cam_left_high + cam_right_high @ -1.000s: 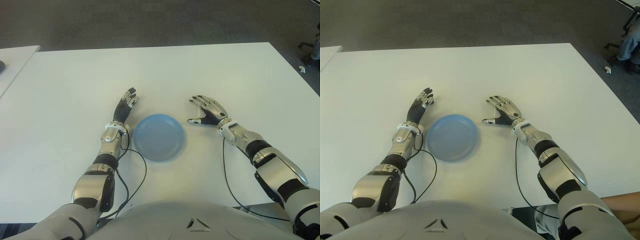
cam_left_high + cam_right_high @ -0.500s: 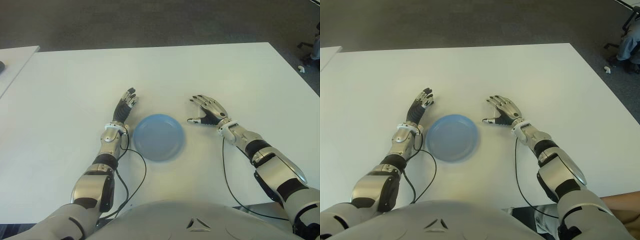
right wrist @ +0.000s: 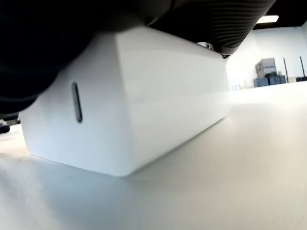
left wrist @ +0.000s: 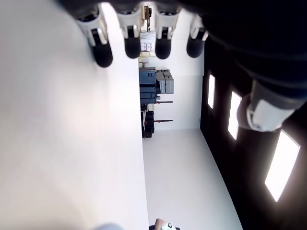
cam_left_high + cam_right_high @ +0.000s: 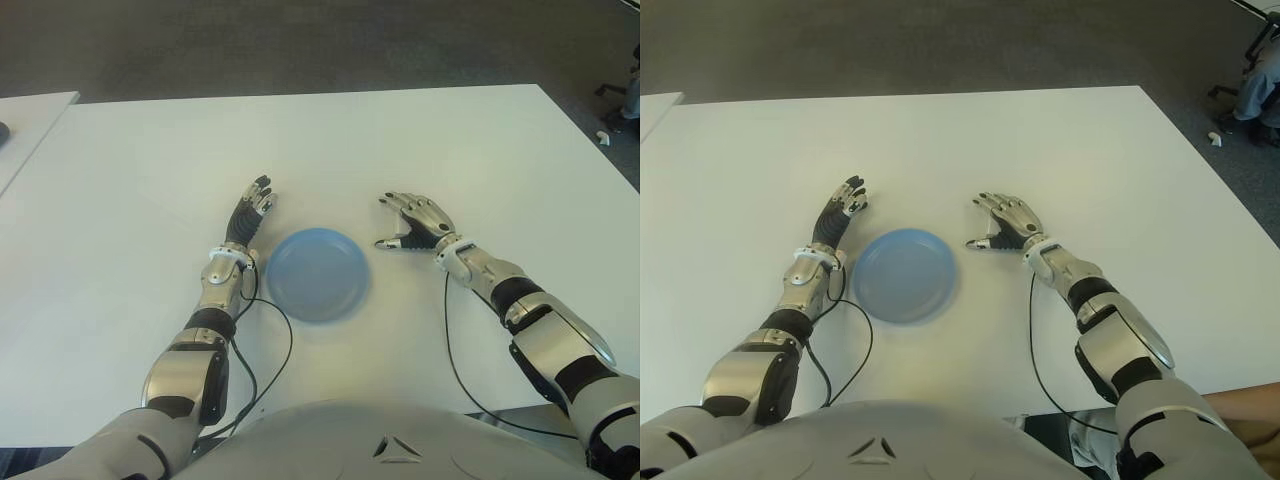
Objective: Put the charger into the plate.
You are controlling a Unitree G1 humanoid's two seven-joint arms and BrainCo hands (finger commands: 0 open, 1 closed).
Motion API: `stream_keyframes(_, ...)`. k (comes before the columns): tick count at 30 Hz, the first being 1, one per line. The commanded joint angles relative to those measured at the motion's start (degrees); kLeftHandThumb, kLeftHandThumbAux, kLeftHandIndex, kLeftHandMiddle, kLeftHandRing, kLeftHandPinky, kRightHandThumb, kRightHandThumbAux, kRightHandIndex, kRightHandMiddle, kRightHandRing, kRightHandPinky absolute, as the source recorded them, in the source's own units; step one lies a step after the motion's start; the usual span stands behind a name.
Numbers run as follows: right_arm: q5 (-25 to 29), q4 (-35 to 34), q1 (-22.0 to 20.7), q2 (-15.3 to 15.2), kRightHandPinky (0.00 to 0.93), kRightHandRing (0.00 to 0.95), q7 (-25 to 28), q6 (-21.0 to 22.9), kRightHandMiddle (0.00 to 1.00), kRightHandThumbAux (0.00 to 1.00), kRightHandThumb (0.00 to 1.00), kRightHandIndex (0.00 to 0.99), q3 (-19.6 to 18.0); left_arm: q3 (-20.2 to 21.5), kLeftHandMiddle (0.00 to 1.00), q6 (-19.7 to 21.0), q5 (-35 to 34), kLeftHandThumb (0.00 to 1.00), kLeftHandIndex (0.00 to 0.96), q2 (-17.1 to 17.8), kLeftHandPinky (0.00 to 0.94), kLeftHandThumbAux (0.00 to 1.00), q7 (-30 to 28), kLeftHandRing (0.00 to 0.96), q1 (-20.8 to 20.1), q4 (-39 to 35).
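You are looking down on a white table (image 5: 420, 140) with dark carpet behind it and a second white table's corner at the far left.

The charger (image 3: 129, 110) shows plainly only in the right wrist view: a white rectangular block with a narrow dark slot in one end face, standing flat on the table right under your right hand (image 5: 417, 224). The palm and a ribbed dark part of the hand cover its top. In the eye views the block is hidden beneath that hand, so you cannot make it out there. The fingers arch over it with the thumb (image 5: 388, 242) stretched toward the plate; whether they actually clamp the block or only cover it, you cannot tell.

The blue plate (image 5: 318, 273) lies flat on the table just beside your right hand, on its thumb side, apart from the thumb tip, with nothing in it. It sits between your two hands.

Your left hand (image 5: 251, 212) shows on the other side of the plate, close to its rim, with its fingers (image 4: 103, 53) stretched straight out and holding nothing. The left wrist view shows four dark fingertips in a row along the table edge. Black cables run along the table from both forearms back toward your body.
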Motion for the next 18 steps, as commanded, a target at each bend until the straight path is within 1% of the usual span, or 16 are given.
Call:
stream_keyframes(1, -2.5, 1.1, 4.4, -0.5, 0.592, 0.521, 4.6, 2.6, 0.463, 0.362, 0.610, 0.199, 3.0, -1.2, 0.018, 8.6, 1.8, 0.008, 0.022, -0.5, 0.064, 0.479, 0.0, 0.023, 7.0, 4.1)
stream_keyframes(2, -3.0, 1.0, 4.3, -0.6, 0.677, 0.603, 4.5, 3.4, 0.532, 0.401, 0.661, 0.243, 3.4, -1.2, 0.017, 8.6, 1.7, 0.007, 0.021, -0.6, 0.061, 0.478, -0.1, 0.022, 7.0, 4.1)
stream_keyframes(3, -3.9, 0.7, 4.2, -0.7, 0.708, 0.632, 4.0, 4.5, 0.556, 0.415, 0.679, 0.259, 4.0, -1.2, 0.017, 8.7, 1.7, 0.007, 0.021, -0.6, 0.060, 0.477, -0.1, 0.021, 7.0, 4.0)
stream_keyframes(4, -4.4, 0.5, 4.2, -0.8, 0.767, 0.695, 3.8, 5.3, 0.625, 0.518, 0.696, 0.319, 4.4, -1.2, 0.016, 8.8, 1.7, 0.006, 0.019, -0.6, 0.058, 0.477, -0.1, 0.021, 7.0, 4.0)
stream_keyframes(5, -4.9, 0.1, 4.3, -1.0, 0.804, 0.736, 3.5, 6.1, 0.669, 0.584, 0.707, 0.357, 4.8, -1.3, 0.016, 8.9, 1.7, 0.005, 0.018, -0.6, 0.057, 0.477, -0.1, 0.020, 7.0, 3.9)
stream_keyframes(6, -5.1, -0.1, 4.3, -1.1, 0.828, 0.766, 3.3, 6.6, 0.704, 0.626, 0.715, 0.382, 5.1, -1.3, 0.016, 9.0, 1.8, 0.005, 0.017, -0.7, 0.057, 0.477, 0.0, 0.020, 7.0, 3.9)
stream_keyframes(8, -5.9, -0.8, 4.4, -1.4, 0.844, 0.796, 2.8, 8.4, 0.741, 0.663, 0.723, 0.404, 5.8, -1.4, 0.017, 9.0, 1.8, 0.005, 0.015, -0.7, 0.057, 0.478, 0.0, 0.020, 7.0, 3.9)
stream_keyframes(12, -7.5, -6.1, 6.1, -2.8, 0.850, 0.822, 2.9, 12.9, 0.782, 0.692, 0.736, 0.432, 6.6, -1.5, 0.019, 7.6, 1.8, 0.002, 0.013, -0.7, 0.060, 0.476, -0.5, 0.022, 7.4, 2.7)
stream_keyframes(14, -7.9, -9.4, 6.9, -4.1, 0.847, 0.829, 3.6, 14.1, 0.794, 0.697, 0.740, 0.436, 6.7, -1.6, 0.019, 7.6, 1.7, 0.001, 0.012, -0.8, 0.063, 0.473, -0.7, 0.023, 7.6, 1.9)
stream_keyframes(18, -8.2, -11.8, 7.6, -5.2, 0.842, 0.837, 4.2, 15.5, 0.812, 0.701, 0.744, 0.441, 7.0, -1.6, 0.020, 7.8, 1.5, 0.000, 0.013, -0.9, 0.068, 0.468, -0.8, 0.024, 7.9, 1.2)
